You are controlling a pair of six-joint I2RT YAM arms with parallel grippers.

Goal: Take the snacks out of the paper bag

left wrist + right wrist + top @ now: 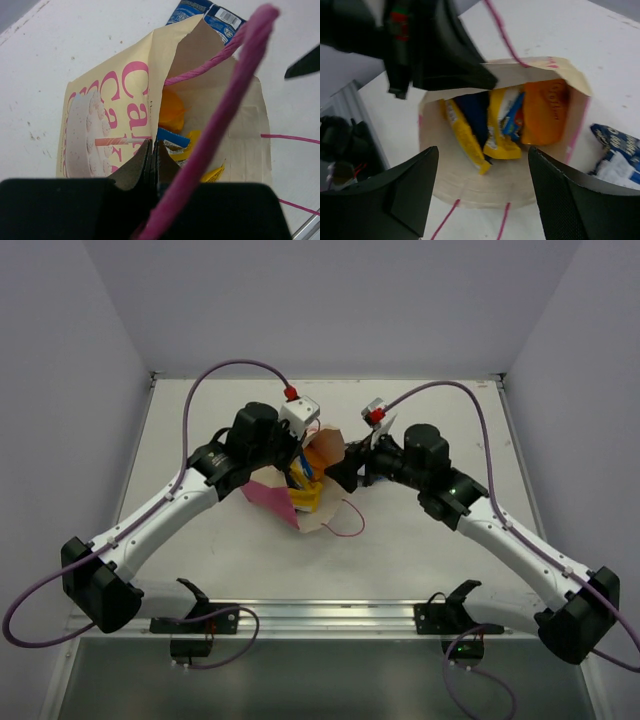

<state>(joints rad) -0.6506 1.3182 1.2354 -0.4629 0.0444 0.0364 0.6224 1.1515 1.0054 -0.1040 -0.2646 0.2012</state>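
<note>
Right jaws spread before glossy snacks (501, 134) — left jaws pinch the paper bag (116, 107).

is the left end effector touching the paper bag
Touching. The left wrist view shows the left end effector shut, pinching the rim of the paper bag at its open mouth.

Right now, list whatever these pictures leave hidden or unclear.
Top view: inside the bag, mostly covered by the left arm and right arm.
Left wrist view: the blurred cord handle crosses the bag's mouth; the blue-and-white packet is cut by the top edge.
Right wrist view: any packets beneath the yellow packet and orange packet.
</note>
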